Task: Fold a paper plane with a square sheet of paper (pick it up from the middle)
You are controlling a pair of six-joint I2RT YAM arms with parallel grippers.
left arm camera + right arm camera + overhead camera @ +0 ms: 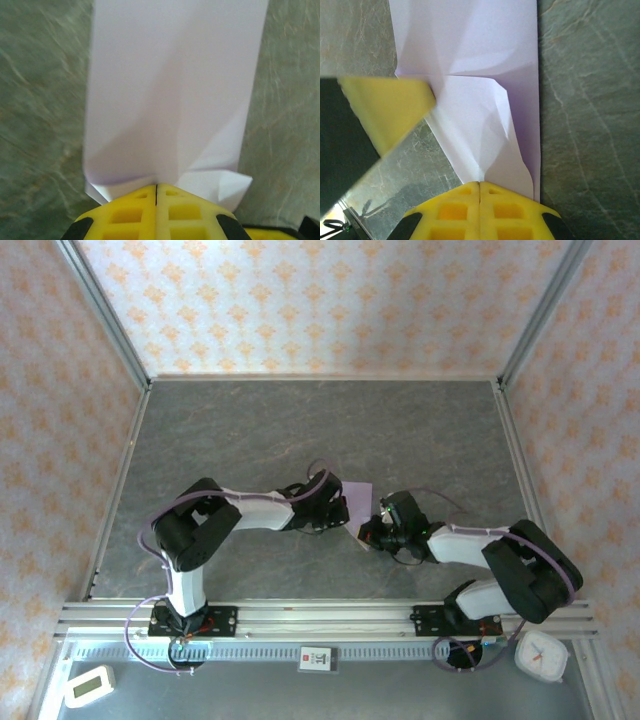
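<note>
Left gripper [348,512] and right gripper [372,532] are seen brought tip to tip near the middle of the table, and both are fully closed. From the left wrist, the left gripper [156,192] is shown with its yellow fingers [125,215] pressed flat together and the near folded edge of the paper pinched at their tips. From the right wrist the same is seen: the right gripper [479,186] is clamped on a corner of the paper, with no gap left between the jaws.

Now the surroundings, big to small. A dark grey-green, stone-patterned table [300,430] is spread beneath everything, fenced by walls papered in cream and orange [320,300]. A ribbed aluminium rail [320,615] is laid along the near edge, with both arm bases bolted to it.

The sheet of thin lavender paper [359,490] is found between the two grippers at mid-table, already folded. Creases and overlapping flaps are shown on the sheet [170,90], which is stretched away from each gripper above the table. In the right wrist view, the sheet [470,60] is touched at its left edge by a blurred yellow fingertip of the left gripper [385,107]. A small white clock [541,656] is set at the near right corner, and a white rectangular device [88,686] at the near left.
</note>
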